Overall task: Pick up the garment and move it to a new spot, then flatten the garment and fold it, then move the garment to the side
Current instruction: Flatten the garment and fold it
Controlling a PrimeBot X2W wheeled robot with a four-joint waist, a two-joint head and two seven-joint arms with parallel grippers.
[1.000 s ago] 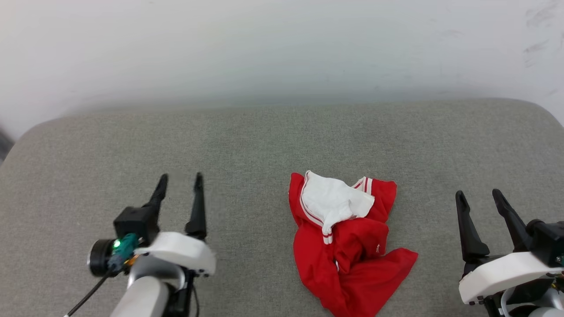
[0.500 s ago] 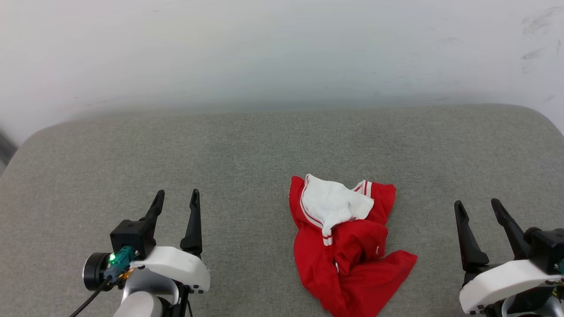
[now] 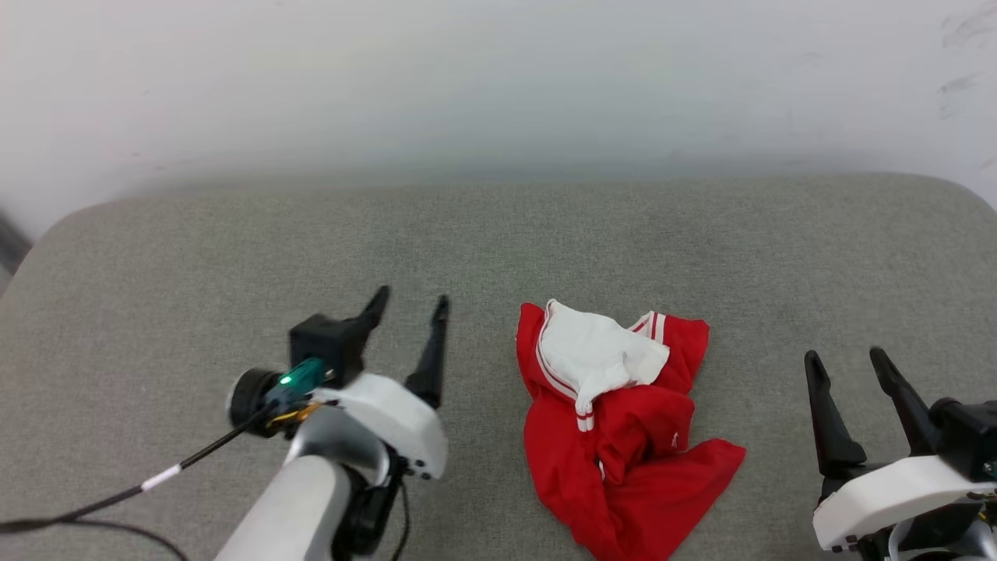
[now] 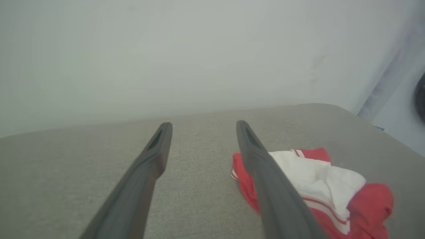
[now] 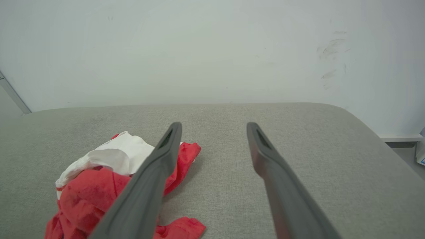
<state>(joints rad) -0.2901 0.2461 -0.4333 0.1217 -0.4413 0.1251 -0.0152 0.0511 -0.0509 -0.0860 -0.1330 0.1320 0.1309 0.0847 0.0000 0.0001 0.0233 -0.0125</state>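
Two grippers flank one garment in the head view. The garment [image 3: 615, 436], a red jersey-style T-shirt with a white sleeve and red-and-white striped trim, lies crumpled in a heap on a grey woven-fabric cushion [image 3: 498, 234] with rounded corners. Its white sleeve is bunched on the far part of the heap, with red cloth spreading nearer the robot. The left gripper [image 3: 412, 294], two long dark fingers on a white wrist, stands just to the left of the garment and apart from it, fingers spread with nothing between them. A thin black cable [image 3: 117, 496] trails from its wrist, leading away from the garment. The right gripper [image 3: 845, 354] stands well to the right of the garment, likewise spread wide and empty. A plain white wall [image 3: 498, 78] rises beyond the garment.

In the left wrist view, the left gripper [image 4: 204, 123] holds its fingers parted over bare cushion [image 4: 66, 172]. The garment [image 4: 332, 179] lies at that view's right, partly hidden behind one finger.

In the right wrist view, the right gripper [image 5: 214, 124] also has its fingers parted, with bare cushion [image 5: 215, 159] between them. The garment [image 5: 86, 196] lies at that view's left, partly behind one finger. Faint grey scuff marks [image 5: 330, 49] show on the wall [image 5: 166, 49], high and far to the right of the garment.
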